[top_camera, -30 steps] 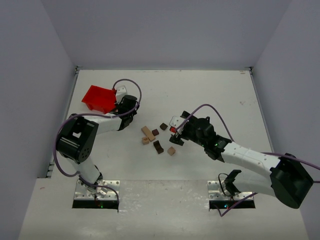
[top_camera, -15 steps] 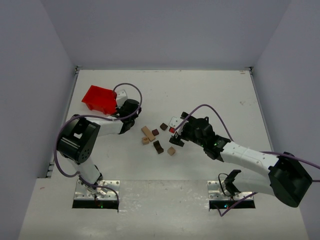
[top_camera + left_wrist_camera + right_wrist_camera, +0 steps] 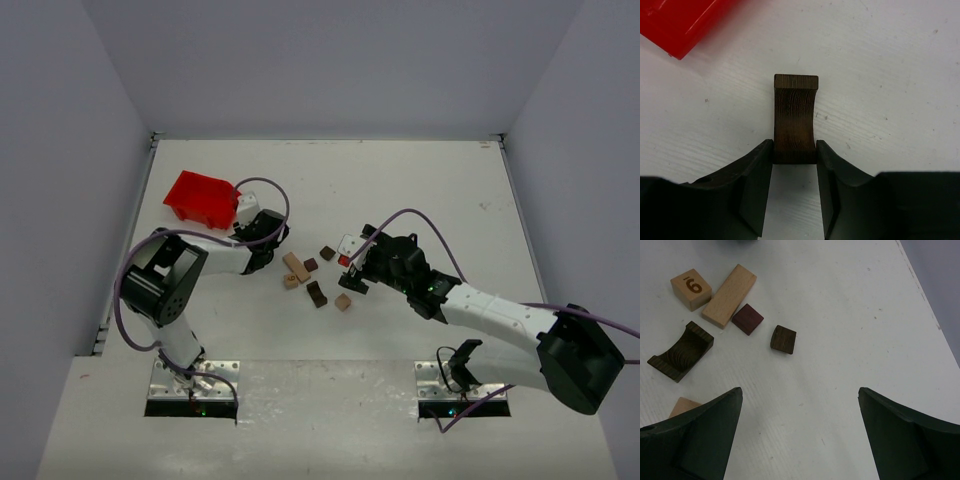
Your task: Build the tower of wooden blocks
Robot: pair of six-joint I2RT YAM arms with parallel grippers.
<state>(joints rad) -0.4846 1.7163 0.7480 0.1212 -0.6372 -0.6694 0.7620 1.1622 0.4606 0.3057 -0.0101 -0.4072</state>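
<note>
My left fingers (image 3: 760,170) clamp the near end of a dark waisted block (image 3: 795,107), which I judge light, rigid wood, best held at those hollowed flanks. My right fingers (image 3: 705,430) hang apart, with loose blocks (image 3: 729,296) ahead of one tip on the counter (image 3: 840,340).

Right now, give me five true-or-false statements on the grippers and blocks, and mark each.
1. The left gripper is shut on a dark curved block. True.
2. The right gripper holds a block. False: it is open and empty.
3. A tower is already stacked. False: the loose blocks lie singly on the table.
4. The red bin is on the left arm's side. True.
5. The plank lies beside the numbered cube. True.
</note>
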